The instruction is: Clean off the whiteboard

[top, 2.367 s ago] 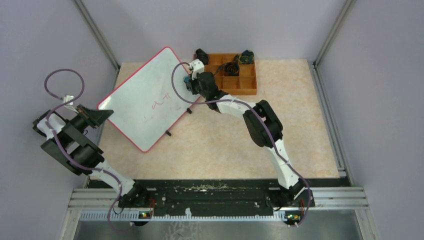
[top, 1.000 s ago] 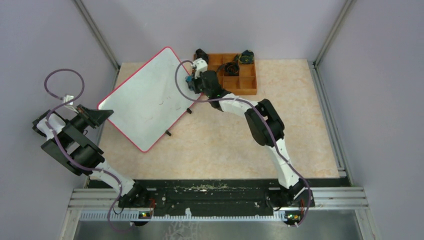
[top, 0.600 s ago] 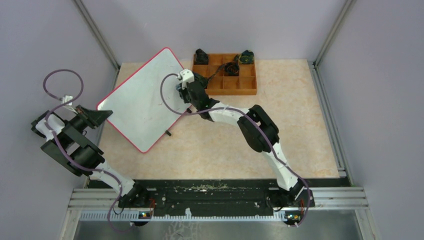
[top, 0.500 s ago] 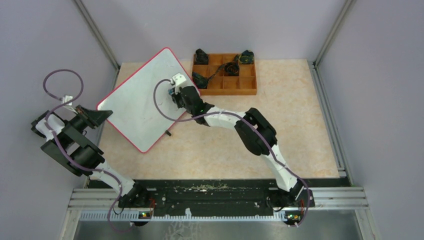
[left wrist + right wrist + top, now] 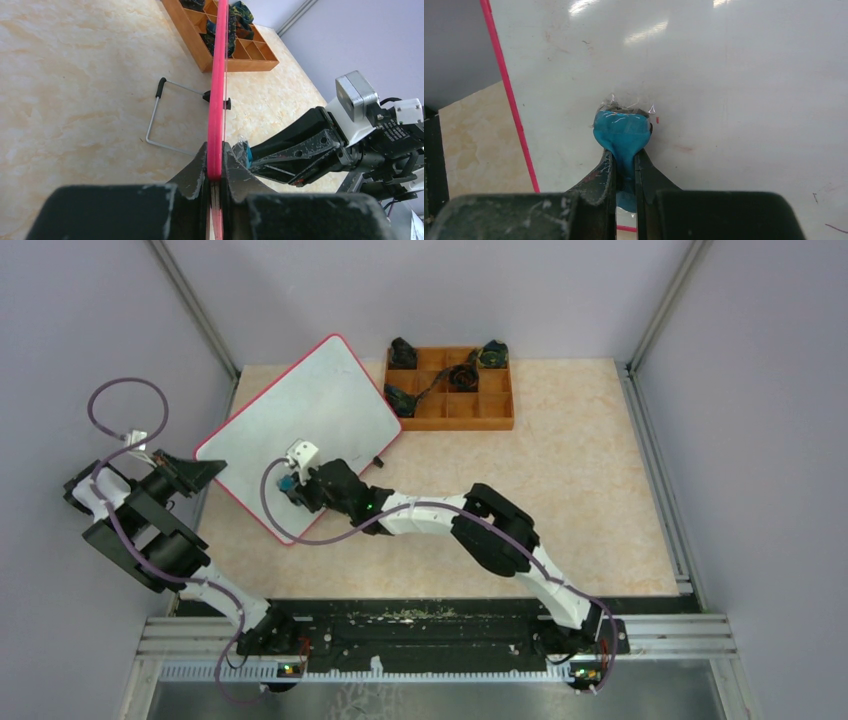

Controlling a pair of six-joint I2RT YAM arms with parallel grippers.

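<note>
Wiping pass: the right gripper (image 5: 290, 483) is now found low on the whiteboard (image 5: 320, 400); the wooden tray (image 5: 480, 410), close beside the tool a second ago, is left well apart from it.
Tool: a blue eraser pad (image 5: 621, 131) is clenched between the right jaws and pressed flat against the white surface.
Writing: the red handwriting seen on the board a moment ago can no longer be made out from above, and the swept area behind the tool is seen white.
Residue: a tiny red speck (image 5: 657, 120) just right of the pad and a faint pink smear (image 5: 684, 148) a little further right are left.
Board place: the board lies directly under and ahead of the pad, with its red rim (image 5: 506, 90) near the tool's left.
Board hold: that rim is pinched in the closed jaws of the left gripper (image 5: 215, 172), so the board is steadied against the stroke.
Meaning: the erasing is judged nearly finished; only a short touch-up over the marks beside the pad appears to be needed.
</note>
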